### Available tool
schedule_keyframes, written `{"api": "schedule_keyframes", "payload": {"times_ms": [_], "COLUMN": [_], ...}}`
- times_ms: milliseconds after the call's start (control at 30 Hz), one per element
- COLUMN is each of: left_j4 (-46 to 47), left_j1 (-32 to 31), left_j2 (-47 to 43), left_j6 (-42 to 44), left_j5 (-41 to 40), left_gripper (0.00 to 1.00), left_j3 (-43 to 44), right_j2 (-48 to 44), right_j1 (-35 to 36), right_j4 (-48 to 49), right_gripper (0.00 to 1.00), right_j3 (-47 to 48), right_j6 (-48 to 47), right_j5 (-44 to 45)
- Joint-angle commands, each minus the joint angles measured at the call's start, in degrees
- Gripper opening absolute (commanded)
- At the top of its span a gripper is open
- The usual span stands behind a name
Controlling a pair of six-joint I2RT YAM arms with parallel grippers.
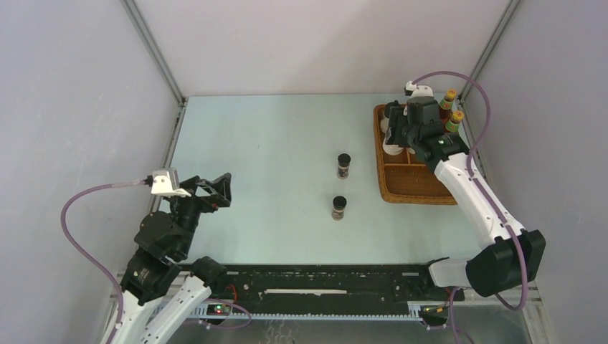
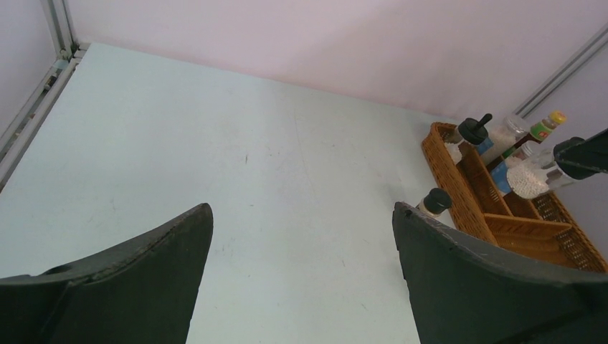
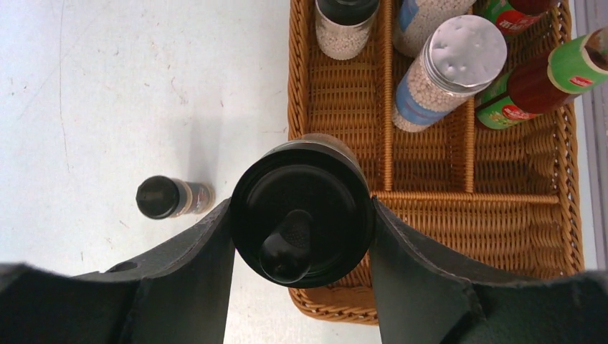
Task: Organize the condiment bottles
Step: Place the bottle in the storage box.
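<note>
The right end effector [image 3: 301,222] is clamped on a black-lid jar [image 3: 315,179], one finger pressed to each side of the lid. In the wrist view the jar is over the tray [image 3: 430,236] toward its 7 o'clock corner. Whether the jar's base rests on the wicker cannot be told.

A second black-lid jar [image 3: 346,21] stands in the same left column, at 12 o'clock from the held one. Two silver-lid jars [image 3: 455,57] stand in the middle column, one behind the other. Two red bottles [image 3: 530,82] with orange caps are in the right column, at 3 o'clock from the silver lids.

From above, the tray sits at 2 o'clock on the tabletop [image 1: 272,143]. Two dark jars [image 1: 344,165] stand upright on the bare tabletop just right of centre — one at 6 o'clock from the other, not touching, with the tray at their 3 o'clock.

The left end effector [image 1: 219,192] hangs at 8 o'clock over the tabletop with its fingers spread wide. It holds nothing and is well apart from every bottle.
</note>
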Motion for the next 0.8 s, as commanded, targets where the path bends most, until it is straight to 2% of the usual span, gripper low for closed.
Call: {"api": "schedule_keyframes", "payload": {"times_ms": [0, 767], "left_j4": [1.91, 3.85], "left_j1": [-0.21, -0.21], "left_j2": [0.47, 1.94], "left_j6": [-0.62, 0.83], "left_j5": [0.83, 0.77], "left_gripper": [1.0, 1.0], "left_j3": [-1.66, -2.17], "right_j2": [2.12, 14.92], "right_j1": [-2.05, -8.04], "right_j4": [7.96, 16.74], "right_gripper": [0.0, 0.0], "right_j3": [0.53, 0.59], "right_j6": [1.24, 1.56], "right_j5": [-1.56, -5.47]}}
